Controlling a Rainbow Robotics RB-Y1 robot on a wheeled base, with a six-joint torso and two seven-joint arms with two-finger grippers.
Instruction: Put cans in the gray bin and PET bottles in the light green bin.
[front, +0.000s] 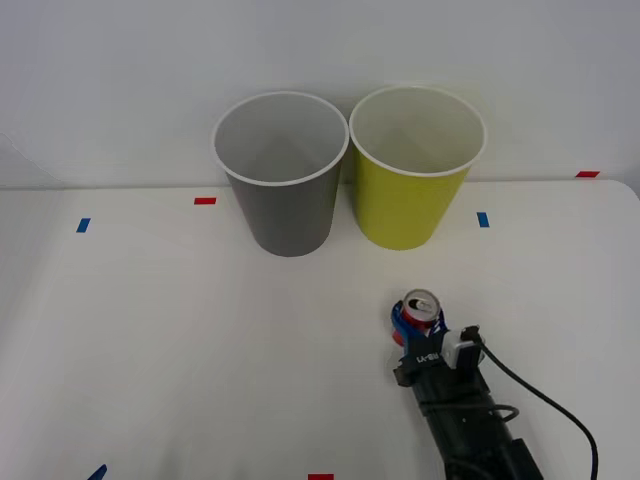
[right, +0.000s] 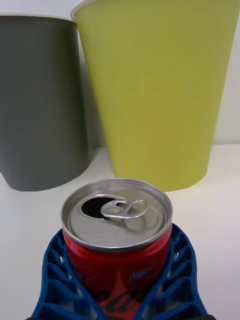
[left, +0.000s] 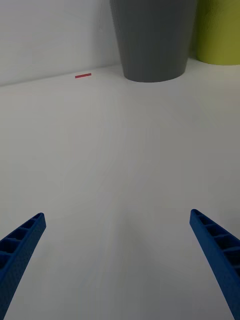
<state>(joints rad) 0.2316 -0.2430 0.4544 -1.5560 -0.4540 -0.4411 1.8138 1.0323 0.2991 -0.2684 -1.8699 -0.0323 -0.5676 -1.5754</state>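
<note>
**Right gripper has the can, both bins sitting at the far side**

So the can (front: 421, 309) is a short red one with a shiny silver top, pull tab lying flat and the mouth hole open. It stands upright on the white table (front: 150, 350), near-right of centre, just on the near side of the green bin (front: 412, 190). The right gripper (front: 415, 322) is clamped on it: in the right wrist view the blue ribbed fingers (right: 57, 270) hug the can's red wall on both sides, below the rim. The right arm (front: 470, 420) comes in low from the near-right edge, black and blocky, with a cable looping off to the right.

The gray bin (front: 285, 205) and the green one stand side by side at the far edge against the white wall, rims nearly touching. Both are tall, round, tapered smooth plastic with white rims and pale insides, mouths open upward. The gray one is to the left.

The left gripper (left: 117, 260) is spread wide, its two blue lattice fingers well apart over bare table, pointing at the gray bin's base. Nothing between them.

Plenty of open tabletop on the left and in the middle, just small red tape (front: 205, 200) and blue tape (front: 83, 225) marks scattered about.
</note>
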